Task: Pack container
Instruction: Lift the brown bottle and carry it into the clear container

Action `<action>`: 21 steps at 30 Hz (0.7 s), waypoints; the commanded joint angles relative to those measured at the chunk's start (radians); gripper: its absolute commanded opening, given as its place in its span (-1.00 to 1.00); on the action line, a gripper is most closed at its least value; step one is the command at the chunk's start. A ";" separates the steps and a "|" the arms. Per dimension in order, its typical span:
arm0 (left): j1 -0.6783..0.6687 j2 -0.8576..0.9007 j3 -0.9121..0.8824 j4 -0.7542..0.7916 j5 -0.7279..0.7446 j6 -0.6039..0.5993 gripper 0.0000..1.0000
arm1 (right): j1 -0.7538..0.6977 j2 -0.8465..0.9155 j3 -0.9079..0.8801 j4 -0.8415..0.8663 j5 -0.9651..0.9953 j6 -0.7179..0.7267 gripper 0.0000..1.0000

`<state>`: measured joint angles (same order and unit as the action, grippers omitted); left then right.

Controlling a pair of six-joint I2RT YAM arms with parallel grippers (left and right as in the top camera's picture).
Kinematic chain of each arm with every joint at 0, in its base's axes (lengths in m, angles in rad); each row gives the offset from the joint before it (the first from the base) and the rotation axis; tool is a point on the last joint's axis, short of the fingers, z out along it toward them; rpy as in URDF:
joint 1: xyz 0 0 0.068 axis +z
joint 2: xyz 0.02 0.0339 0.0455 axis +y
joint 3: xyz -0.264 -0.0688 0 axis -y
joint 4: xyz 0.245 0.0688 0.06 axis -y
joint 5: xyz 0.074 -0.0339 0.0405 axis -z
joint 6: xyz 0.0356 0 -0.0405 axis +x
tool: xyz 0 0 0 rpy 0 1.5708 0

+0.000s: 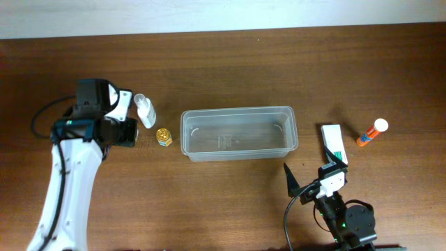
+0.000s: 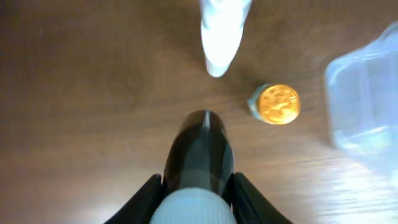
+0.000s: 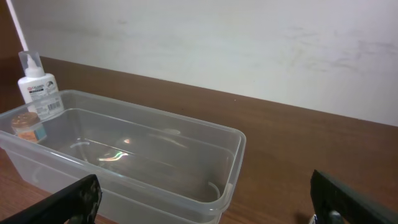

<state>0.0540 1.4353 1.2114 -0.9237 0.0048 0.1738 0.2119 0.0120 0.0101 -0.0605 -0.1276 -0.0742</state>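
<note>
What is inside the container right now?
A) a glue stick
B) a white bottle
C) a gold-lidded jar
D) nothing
D: seen from overhead, the container shows only its bare floor, while the jar and the white bottle stand outside it, to its left.

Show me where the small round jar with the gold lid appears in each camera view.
Overhead: the gold-lidded jar, just left of the clear plastic container.
Left wrist: jar right of centre, container at right edge.
Right wrist: jar far left, behind the container wall.
Shared landmark: the container.
</note>
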 commanded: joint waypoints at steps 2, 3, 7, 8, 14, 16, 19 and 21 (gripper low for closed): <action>0.005 -0.118 0.002 -0.019 0.203 -0.267 -0.99 | -0.004 -0.006 -0.005 -0.007 0.009 0.012 0.97; 0.005 -0.137 0.004 -0.021 0.216 -0.308 -0.99 | -0.004 -0.006 -0.005 -0.007 0.009 0.012 0.97; -0.004 -0.192 0.024 -0.040 0.217 -0.452 -0.99 | -0.004 -0.006 -0.005 -0.007 0.009 0.012 0.97; -0.012 -0.198 0.032 -0.043 0.217 -0.459 -0.99 | -0.004 -0.006 -0.005 -0.007 0.008 0.012 0.97; -0.127 -0.198 0.120 -0.066 0.213 -0.485 -0.99 | -0.004 -0.006 -0.005 -0.007 0.008 0.012 0.97; -0.174 -0.192 0.151 -0.071 0.199 -0.515 -0.99 | -0.004 -0.006 -0.005 -0.007 0.008 0.012 0.97; -0.243 -0.172 0.202 -0.084 0.160 -0.547 -0.99 | -0.004 -0.006 -0.005 -0.007 0.008 0.012 0.97; -0.288 -0.151 0.237 -0.095 0.145 -0.563 -0.99 | -0.004 -0.006 -0.005 -0.007 0.009 0.012 0.97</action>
<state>-0.1734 1.2583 1.3724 -1.0130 0.1780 -0.3260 0.2119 0.0120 0.0101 -0.0605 -0.1276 -0.0742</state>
